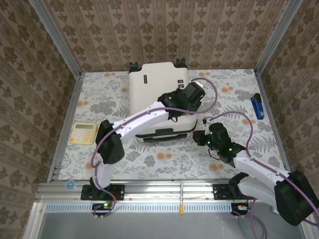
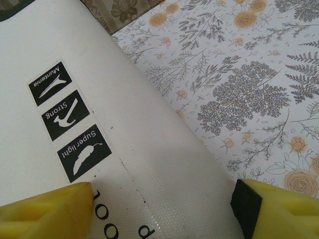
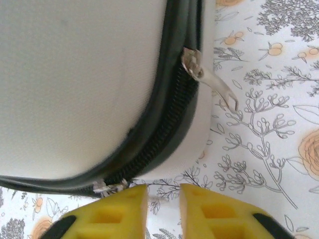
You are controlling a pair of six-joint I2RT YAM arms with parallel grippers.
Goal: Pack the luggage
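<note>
Aluminium rail (image 1: 164, 188) along the near table edge, carrying both arm bases. Right gripper (image 3: 163, 199): blocky yellow fingers (image 3: 117, 211) parted by a narrow gap with nothing between them, poised just beside a rounded corner of the luggage (image 1: 157, 87). Left gripper (image 2: 162, 199): yellow fingers spread wide and empty, one tipped with a black pad (image 2: 246, 201), hovering over the upper shell. Luggage: closed cream-white hard shell with a fine grained texture, lying flat mid-table, its black wheels (image 1: 134, 65) at the far end. Dark zipper (image 3: 174, 104) follows the curved seam between the two halves; a bright metal pull (image 3: 212, 84) juts from it over the table, and a second metal slider (image 3: 107, 186) sits at the corner near the right fingertips. Three black square printed marks (image 2: 65, 117) with white icons run diagonally across the shell. Tablecloth (image 1: 99, 102): pale, printed with grey ferns and orange flowers. Pale yellow calculator (image 1: 83, 132) near the left edge and blue oblong object (image 1: 257, 106) near the right edge, both apart from the luggage. Brown damask-patterned walls (image 1: 164, 30) enclose the table on three sides, with grey metal posts (image 1: 56, 40) at the corners
</note>
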